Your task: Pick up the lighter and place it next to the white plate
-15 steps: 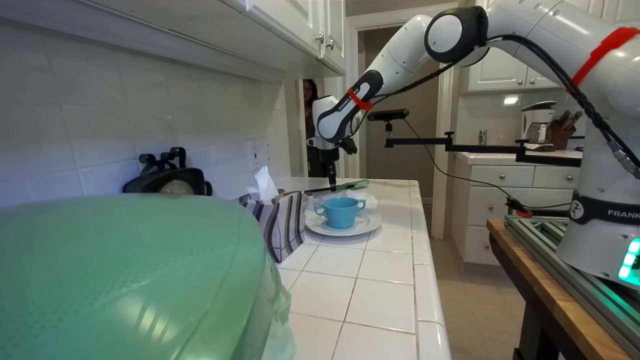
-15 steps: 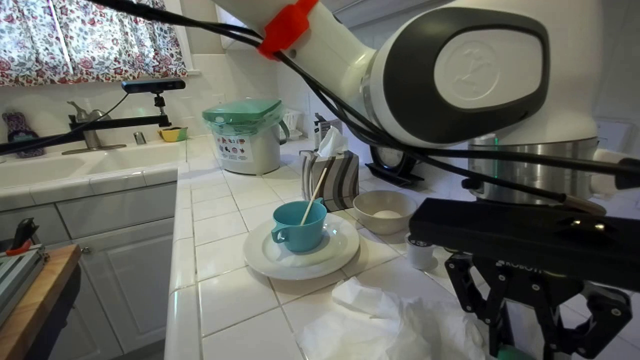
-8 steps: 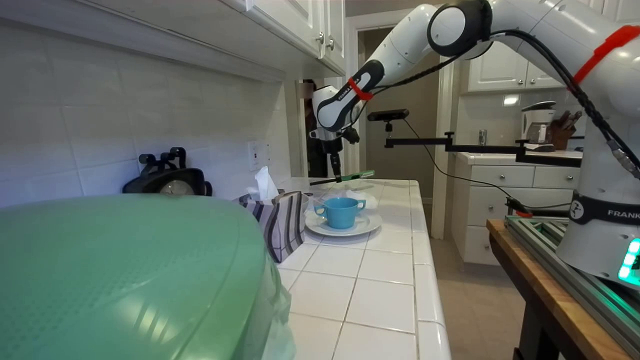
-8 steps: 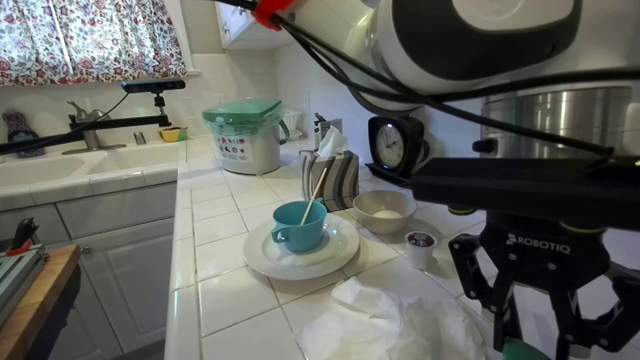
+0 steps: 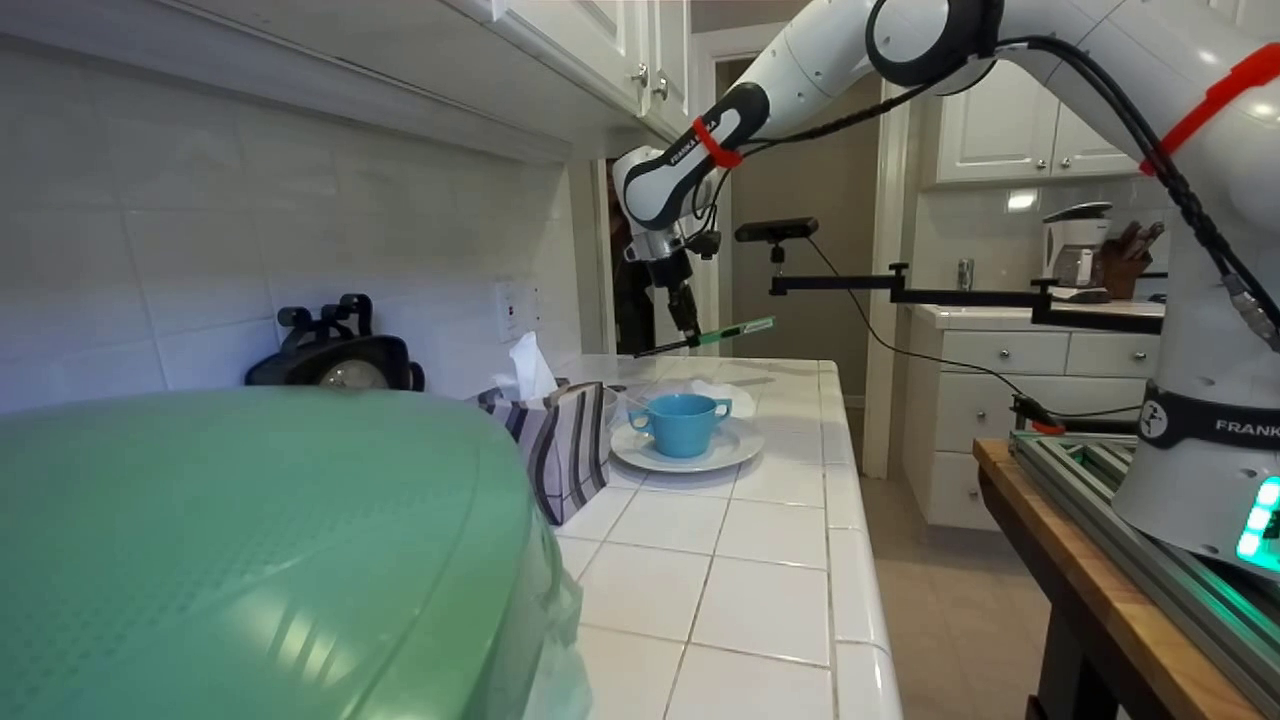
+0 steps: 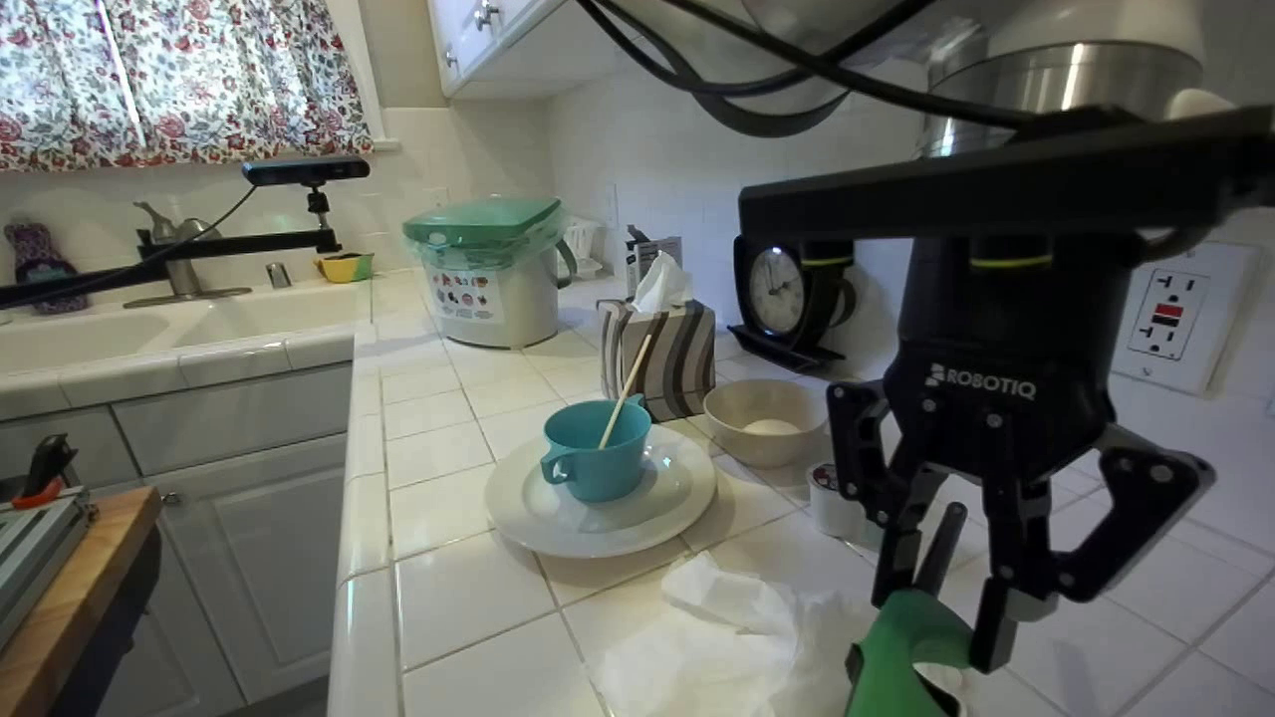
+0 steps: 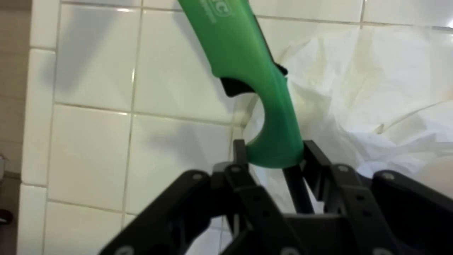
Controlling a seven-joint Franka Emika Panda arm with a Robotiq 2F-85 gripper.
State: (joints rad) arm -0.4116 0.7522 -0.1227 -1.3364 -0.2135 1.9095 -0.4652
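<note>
The lighter is long, with a green handle and a thin black nozzle; it shows in both exterior views (image 5: 735, 332) (image 6: 896, 662) and in the wrist view (image 7: 244, 53). My gripper (image 7: 275, 152) is shut on the narrow end of its handle. In both exterior views the gripper (image 5: 693, 338) (image 6: 941, 629) holds the lighter above the counter, handle tilted up in an exterior view. The round white plate (image 6: 687, 488) lies on the counter and shows in both exterior views (image 5: 738, 452). The light-blue cup (image 6: 598, 460) stands on it with a thin stick inside.
Crumpled white paper (image 6: 727, 647) lies below the gripper. A bowl (image 6: 747, 443), a small pod (image 6: 835, 508), a striped tissue box (image 6: 662, 358) and a black clock (image 6: 782, 294) stand near the plate. A green-lidded bin (image 6: 483, 284) is farther along. The counter edge (image 5: 850, 570) borders the floor.
My gripper has risen with the lighter in it, off the counter. In an exterior view it has also shifted toward the plate's side. The plate and cup have not moved.
</note>
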